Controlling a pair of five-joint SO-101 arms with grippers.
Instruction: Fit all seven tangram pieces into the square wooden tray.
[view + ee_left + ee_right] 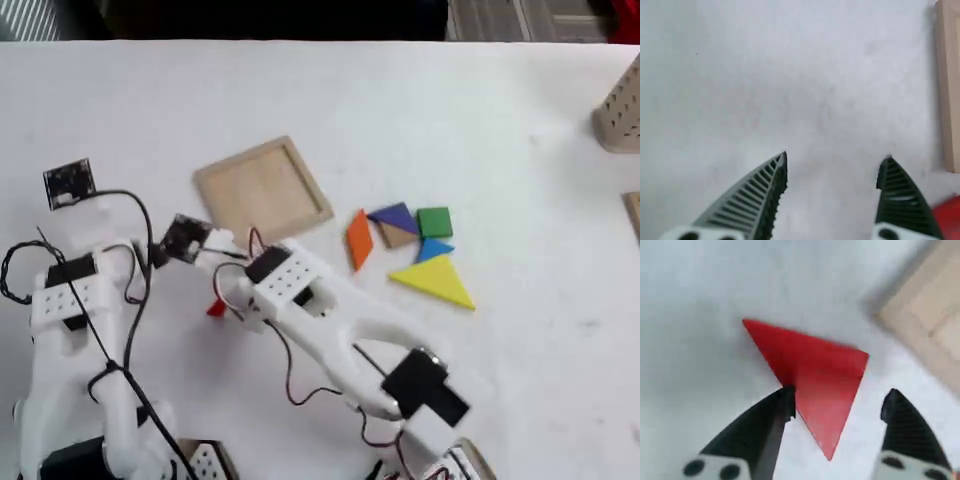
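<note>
While the right tool (840,391) stands spread, the red triangle (810,365) lies between its jaws.

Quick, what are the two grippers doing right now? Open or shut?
Left gripper: open, holding nothing.
Right gripper: open, jaws apart over the red triangle, not clamped on it.

High view overhead — wrist views close, sharing tray (262,190)

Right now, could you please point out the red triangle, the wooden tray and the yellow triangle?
red triangle (815,372): right wrist view, middle of its top face.
wooden tray (263,190): high view, bare floor inside the rim.
yellow triangle (437,281): high view, centre of the piece.
</note>
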